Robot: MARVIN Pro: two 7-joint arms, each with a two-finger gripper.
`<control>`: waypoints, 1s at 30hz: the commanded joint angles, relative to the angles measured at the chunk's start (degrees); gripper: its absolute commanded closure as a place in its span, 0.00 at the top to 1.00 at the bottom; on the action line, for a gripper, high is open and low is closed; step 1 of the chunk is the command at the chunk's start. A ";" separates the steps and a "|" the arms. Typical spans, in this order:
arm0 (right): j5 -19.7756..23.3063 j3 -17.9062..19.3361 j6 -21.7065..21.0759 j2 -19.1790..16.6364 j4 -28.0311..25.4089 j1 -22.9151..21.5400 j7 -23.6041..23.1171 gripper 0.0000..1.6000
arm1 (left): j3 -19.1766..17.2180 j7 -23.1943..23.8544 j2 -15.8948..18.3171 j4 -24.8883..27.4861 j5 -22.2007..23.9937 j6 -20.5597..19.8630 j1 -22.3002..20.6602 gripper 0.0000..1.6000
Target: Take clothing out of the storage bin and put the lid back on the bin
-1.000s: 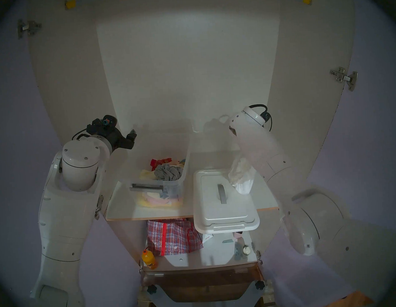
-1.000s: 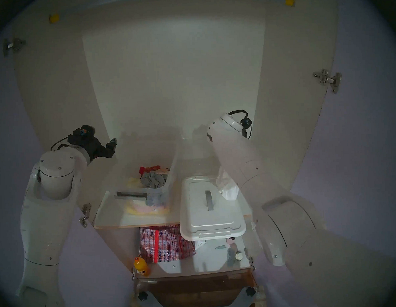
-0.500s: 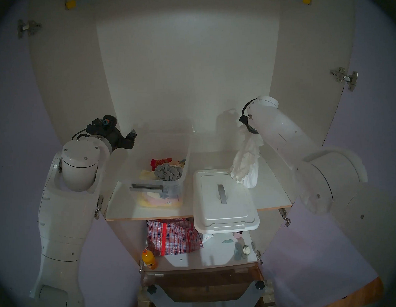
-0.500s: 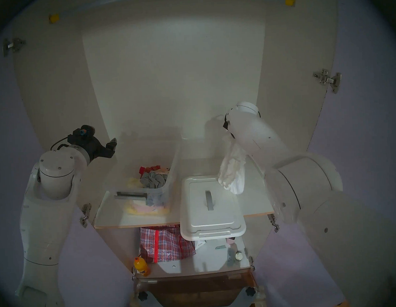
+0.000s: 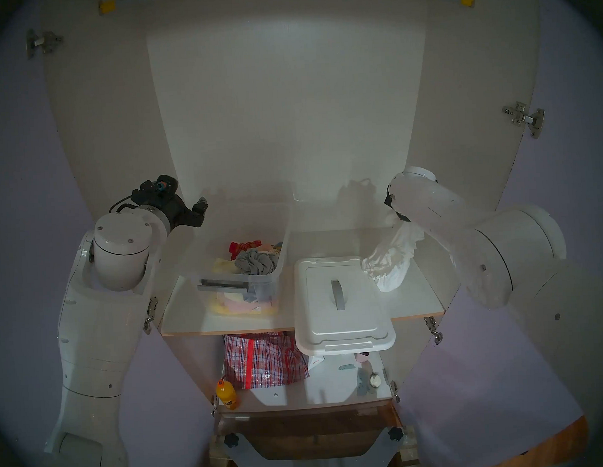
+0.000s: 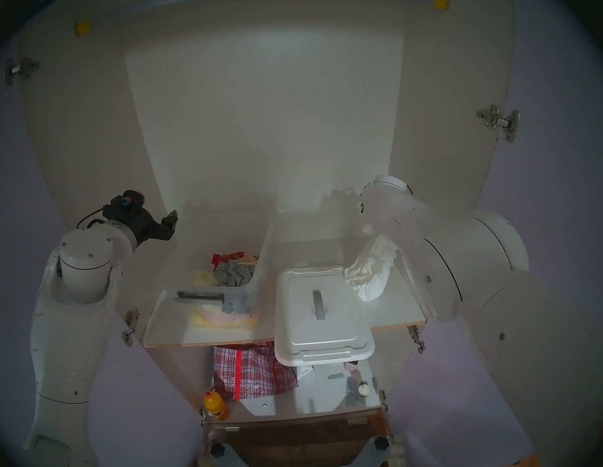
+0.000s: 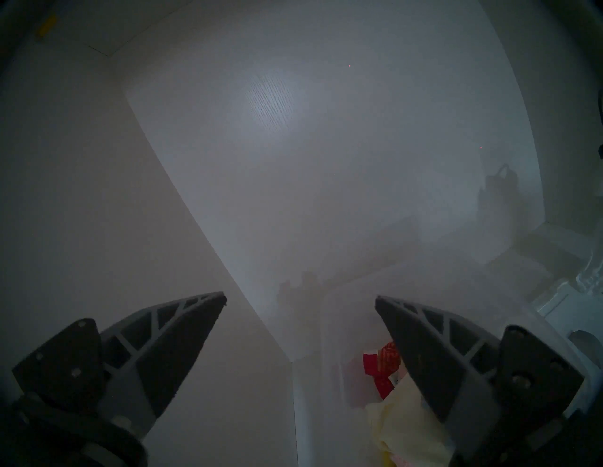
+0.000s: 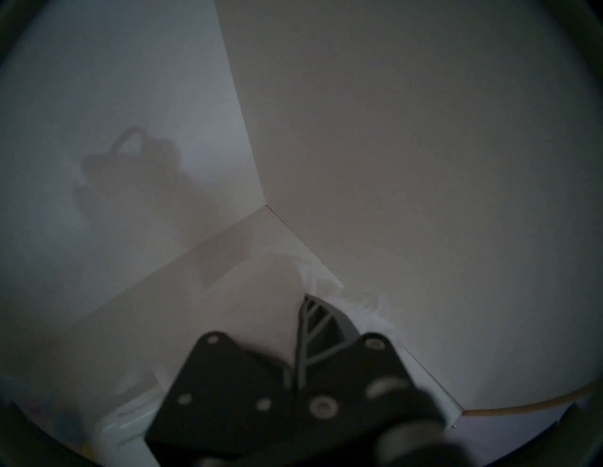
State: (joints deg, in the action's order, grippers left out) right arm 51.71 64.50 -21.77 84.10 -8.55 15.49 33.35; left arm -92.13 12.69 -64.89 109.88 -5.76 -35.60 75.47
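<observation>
Fingers [image 7: 182, 345] of the left gripper [image 7: 300, 298] stand wide apart and empty beside the see-through storage bin [image 5: 240, 262]. The right gripper [image 8: 301, 313] is closed on the white clothing [image 5: 392, 258], which hangs under it, lower end on the shelf [image 5: 418, 291], touching the lid [image 5: 338, 302].

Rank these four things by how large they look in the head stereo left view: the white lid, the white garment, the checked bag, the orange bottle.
1. lid
2. checked bag, though the shelf above hides part of it
3. white garment, crumpled, so its true size is unsure
4. orange bottle
</observation>
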 commanded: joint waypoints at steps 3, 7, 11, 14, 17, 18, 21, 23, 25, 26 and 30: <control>-2.46 -2.54 5.41 1.38 -1.40 -0.85 0.50 1.00 | -0.32 -0.20 0.11 1.48 -0.01 0.32 -1.28 1.00; -2.93 -3.75 5.50 2.13 -0.52 -1.08 1.63 1.00 | -0.32 -0.25 0.10 1.56 0.01 0.28 -1.28 1.00; -3.49 -5.20 1.61 2.68 -0.10 -1.92 1.23 1.00 | -0.32 -0.27 0.11 1.58 0.02 0.26 -1.27 1.00; -3.36 -5.88 -2.18 3.20 0.46 -2.82 2.21 1.00 | -0.31 -0.29 0.12 1.58 0.04 0.26 -1.27 1.00; -4.12 -7.01 -7.12 3.51 1.00 -3.56 3.13 1.00 | -0.31 -0.31 0.13 1.59 0.05 0.25 -1.27 1.00; -4.35 -7.26 -8.26 3.51 0.96 -3.49 3.28 1.00 | -0.30 -0.31 0.13 1.59 0.06 0.25 -1.27 1.00; -4.49 -7.89 -10.87 3.39 0.90 -2.84 4.32 1.00 | -0.29 -0.33 0.15 1.57 0.08 0.26 -1.27 1.00; -4.22 -7.72 -12.15 3.47 1.45 -2.51 5.68 1.00 | -0.29 -0.33 0.16 1.55 0.09 0.28 -1.27 1.00; -4.19 -7.76 -14.29 3.56 2.05 -2.28 6.09 1.00 | -0.28 -0.34 0.17 1.52 0.10 0.29 -1.26 1.00; -4.09 -7.68 -14.41 3.65 2.30 -2.13 6.62 1.00 | -0.27 -0.35 0.17 1.51 0.11 0.30 -1.26 1.00; -3.56 -7.61 -17.65 3.88 2.65 -0.68 5.06 1.00 | -0.25 -0.37 0.20 1.42 0.14 0.33 -1.25 1.00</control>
State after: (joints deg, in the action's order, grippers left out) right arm 48.01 56.93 -36.24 87.65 -6.04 14.92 38.52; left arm -92.09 12.46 -64.82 109.92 -5.60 -35.60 75.47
